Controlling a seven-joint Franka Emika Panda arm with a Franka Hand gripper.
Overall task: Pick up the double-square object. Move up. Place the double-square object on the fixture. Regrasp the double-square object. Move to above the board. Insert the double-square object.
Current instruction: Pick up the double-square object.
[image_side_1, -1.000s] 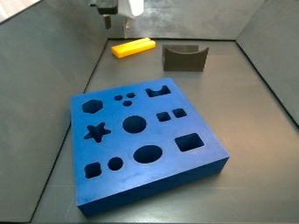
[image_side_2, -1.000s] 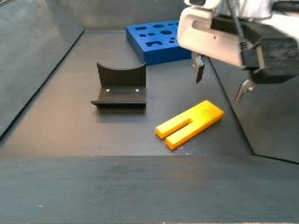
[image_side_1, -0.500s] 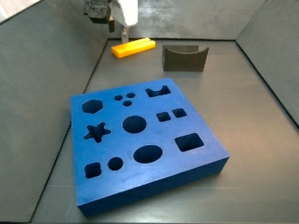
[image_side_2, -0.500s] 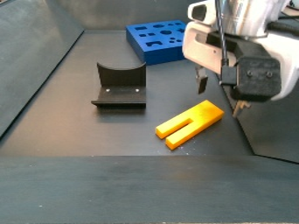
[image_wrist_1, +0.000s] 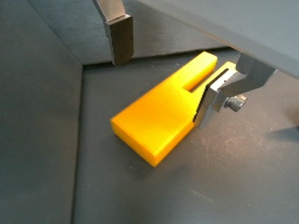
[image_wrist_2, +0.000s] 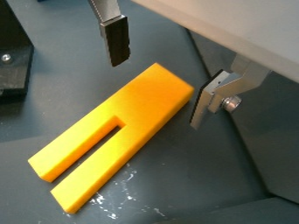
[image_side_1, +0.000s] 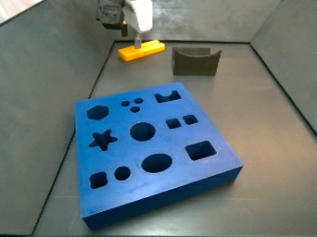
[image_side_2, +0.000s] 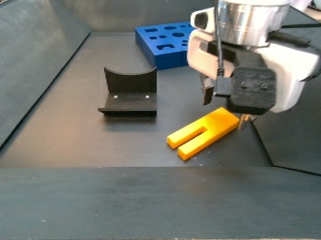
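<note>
Double-square object (image_wrist_2: 111, 136): rigid, light, smooth plastic bar near the counter's far edge; pincer (image_wrist_2: 158, 68) spread apart, straddling its solid end, the likeliest grip.

The gripper (image_side_2: 230, 101) is showing a white body with a black front block and a silver cylinder above, a thin dark cable running down it. Its fingers (image_wrist_2: 115, 38) are showing as flat silver plates with dark pads, one bearing a small screw.

The pincer (image_side_2: 228, 101) hides only a small part of the double-square object (image_side_2: 201, 134).
</note>
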